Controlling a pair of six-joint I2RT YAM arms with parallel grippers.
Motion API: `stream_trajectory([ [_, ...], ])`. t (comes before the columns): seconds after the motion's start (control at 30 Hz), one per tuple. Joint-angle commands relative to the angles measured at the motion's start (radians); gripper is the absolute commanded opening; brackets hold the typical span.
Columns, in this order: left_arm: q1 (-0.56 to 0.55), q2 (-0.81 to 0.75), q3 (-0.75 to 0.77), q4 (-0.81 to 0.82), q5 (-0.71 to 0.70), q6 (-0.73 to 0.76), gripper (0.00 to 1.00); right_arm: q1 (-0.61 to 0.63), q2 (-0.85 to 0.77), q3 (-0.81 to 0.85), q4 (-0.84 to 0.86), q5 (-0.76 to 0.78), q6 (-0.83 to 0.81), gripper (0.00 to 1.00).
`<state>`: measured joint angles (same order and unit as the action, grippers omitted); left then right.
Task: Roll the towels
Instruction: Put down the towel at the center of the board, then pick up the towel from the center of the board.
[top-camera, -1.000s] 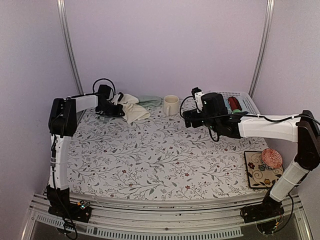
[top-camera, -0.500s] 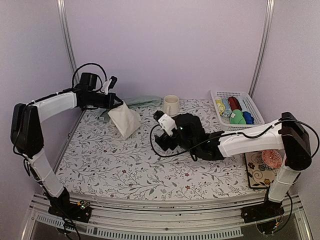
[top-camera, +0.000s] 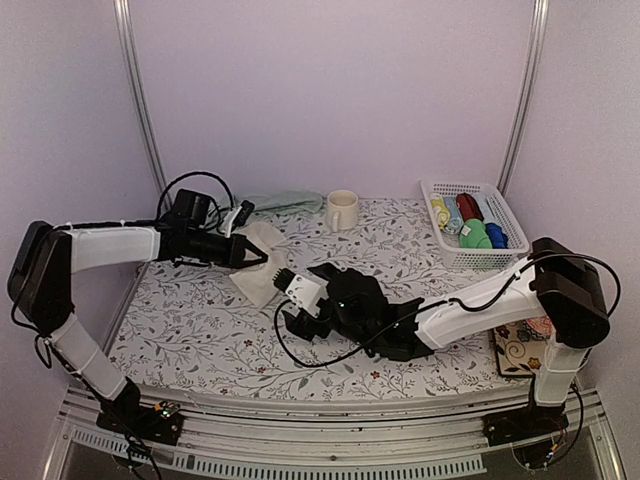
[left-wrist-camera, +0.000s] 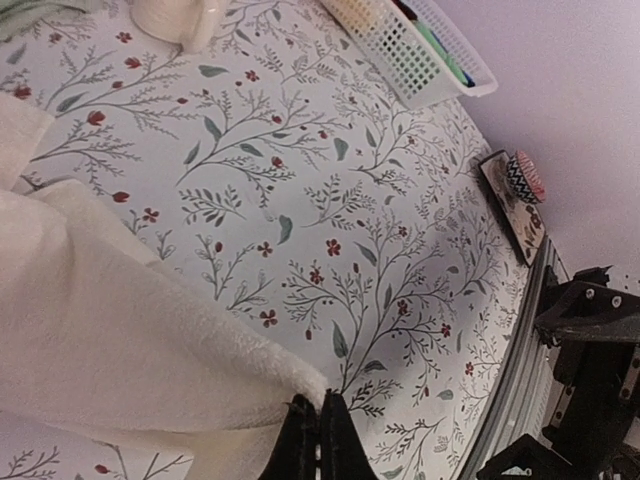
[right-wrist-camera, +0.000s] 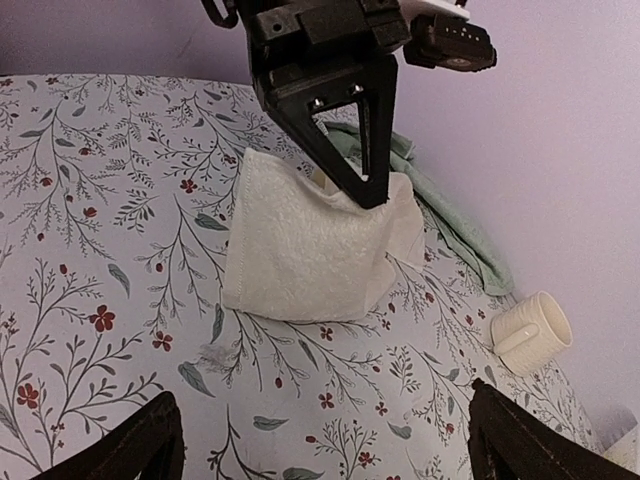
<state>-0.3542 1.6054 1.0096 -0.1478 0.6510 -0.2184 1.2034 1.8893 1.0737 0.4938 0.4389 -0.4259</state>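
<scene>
The cream towel (top-camera: 256, 272) hangs bunched above the flowered cloth, left of centre, one corner lifted. My left gripper (top-camera: 263, 257) is shut on that corner; its black fingertips (left-wrist-camera: 320, 405) pinch the fluffy edge (left-wrist-camera: 120, 340). Seen from the right wrist, the left gripper (right-wrist-camera: 367, 192) holds the cream towel (right-wrist-camera: 305, 250) from above, its lower edge resting on the table. The sage green towel (top-camera: 285, 202) lies crumpled at the back by the wall (right-wrist-camera: 445, 220). My right gripper (top-camera: 293, 322) hovers just right of the cream towel, open wide (right-wrist-camera: 325, 450) with nothing between its fingers.
A cream mug (top-camera: 341, 210) stands at the back centre, near the green towel (right-wrist-camera: 530, 333). A white basket (top-camera: 455, 185) of coloured rolls sits at the back right. A patterned tile (top-camera: 512, 345) with a pink object lies at the right edge.
My left gripper has pulled the cream towel from the back left corner toward the middle. The right arm has swung from the basket across to the centre, facing the towel.
</scene>
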Motion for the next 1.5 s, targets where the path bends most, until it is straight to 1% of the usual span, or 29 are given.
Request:
stream_trajectory([
  [0.0,-0.095,0.017,-0.014,0.145,0.089,-0.051,0.00,-0.009,-0.170,-0.069,-0.029,0.069,0.137,0.99],
  [0.1,-0.158,0.055,0.023,0.172,0.100,-0.070,0.00,-0.023,-0.292,-0.138,-0.043,0.084,0.202,0.99],
  [0.2,-0.196,0.086,0.057,0.211,0.110,-0.092,0.00,-0.025,-0.380,-0.196,-0.039,0.123,0.214,0.99],
  [0.27,-0.215,0.107,0.083,0.237,0.120,-0.093,0.15,-0.033,-0.411,-0.217,-0.033,0.159,0.216,0.99],
  [0.3,-0.219,0.120,0.099,0.240,0.119,-0.092,0.27,-0.038,-0.417,-0.224,-0.032,0.161,0.217,0.99],
  [0.33,-0.217,0.128,0.116,0.237,0.124,-0.088,0.35,-0.044,-0.419,-0.227,-0.033,0.162,0.219,0.99],
  [0.4,-0.211,0.129,0.142,0.219,0.117,-0.053,0.56,-0.052,-0.400,-0.221,-0.038,0.160,0.231,0.99],
  [0.47,-0.185,0.098,0.151,0.196,0.092,0.000,0.75,-0.054,-0.366,-0.201,-0.057,0.150,0.237,0.99],
  [0.5,-0.164,0.074,0.144,0.196,0.079,0.020,0.88,-0.054,-0.342,-0.186,-0.076,0.148,0.244,0.99],
  [0.53,-0.136,0.043,0.133,0.197,0.069,0.044,0.95,-0.054,-0.316,-0.170,-0.092,0.140,0.249,0.99],
  [0.63,-0.024,-0.053,0.078,0.179,0.000,0.133,0.97,-0.054,-0.220,-0.092,-0.175,0.122,0.271,0.99],
  [0.73,0.104,-0.127,0.023,0.136,-0.159,0.244,0.97,-0.054,-0.105,0.035,-0.333,0.095,0.354,0.99],
  [0.8,0.152,-0.144,-0.010,0.121,-0.299,0.311,0.97,-0.052,-0.052,0.098,-0.430,0.042,0.411,0.99],
  [0.83,0.176,-0.142,-0.020,0.113,-0.339,0.340,0.97,-0.049,-0.033,0.121,-0.479,0.021,0.458,0.99],
  [0.97,0.241,-0.080,-0.030,0.091,-0.354,0.374,0.97,-0.049,0.012,0.178,-0.607,0.001,0.552,0.99],
  [1.07,0.256,0.024,0.025,0.052,-0.353,0.393,0.97,-0.058,0.006,0.156,-0.644,-0.008,0.613,0.99],
  [1.17,0.260,0.110,0.078,-0.009,-0.323,0.463,0.97,-0.079,0.002,0.098,-0.654,-0.049,0.690,0.99],
  [1.3,0.283,0.141,0.073,0.036,-0.311,0.567,0.97,-0.102,-0.001,0.024,-0.625,-0.102,0.754,0.99],
  [1.4,0.302,0.131,0.044,0.082,-0.287,0.656,0.97,-0.137,-0.004,0.012,-0.618,-0.156,0.780,0.99],
  [1.47,0.310,0.124,0.018,0.109,-0.304,0.704,0.97,-0.173,-0.014,-0.005,-0.595,-0.195,0.786,1.00],
])
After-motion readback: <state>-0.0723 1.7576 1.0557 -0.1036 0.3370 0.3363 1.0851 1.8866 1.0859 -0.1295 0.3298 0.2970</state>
